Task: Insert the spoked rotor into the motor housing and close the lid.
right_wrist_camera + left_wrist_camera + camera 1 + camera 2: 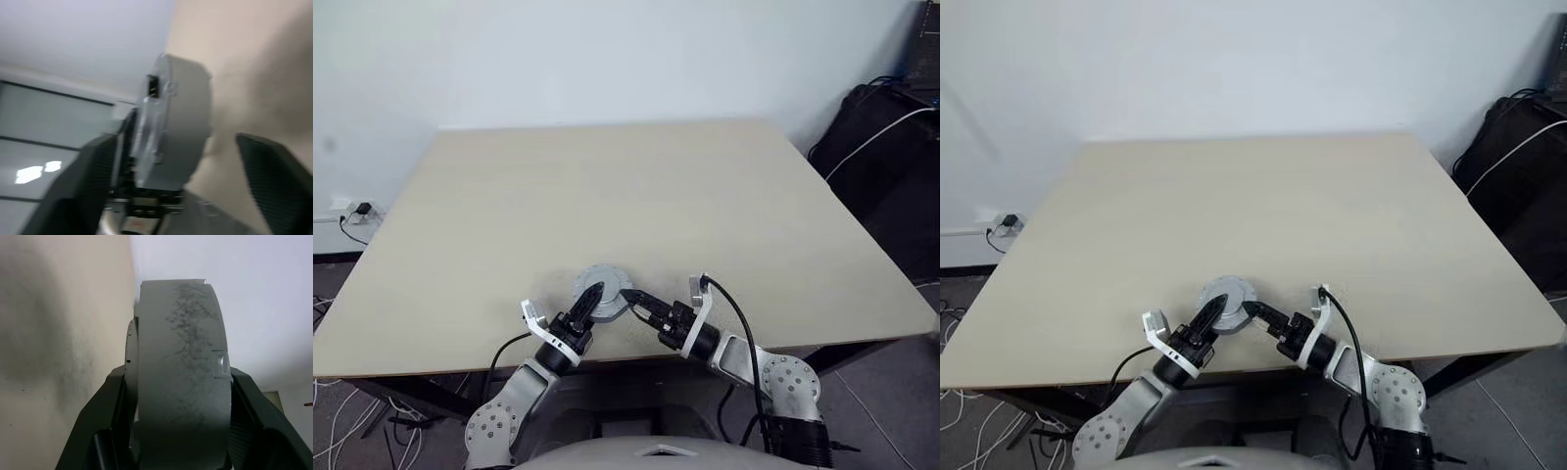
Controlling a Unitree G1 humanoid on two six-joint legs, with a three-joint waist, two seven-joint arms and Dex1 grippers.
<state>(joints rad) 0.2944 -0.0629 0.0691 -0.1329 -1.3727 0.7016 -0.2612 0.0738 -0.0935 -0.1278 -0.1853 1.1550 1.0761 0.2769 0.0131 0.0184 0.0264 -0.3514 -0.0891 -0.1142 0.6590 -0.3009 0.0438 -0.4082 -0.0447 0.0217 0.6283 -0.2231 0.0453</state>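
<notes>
Grey metal puck, that's what we've got: the motor [603,291] looks closed up, lid on, no rotor or copper showing, so we'd guess the job is nearly done and only setting it down remains. Its rim is scuffed with dark smudges. Left gripper [590,299] is clamped on it above the counter's [636,206] near edge; right gripper [628,297] stands spread just beside it.

You see grey round motor assembly [603,291], lid on top, above table's near edge. Thick smooth rim, scuffed with dark smudges, small notch at one side. Rotor, copper windings hidden inside.
</notes>
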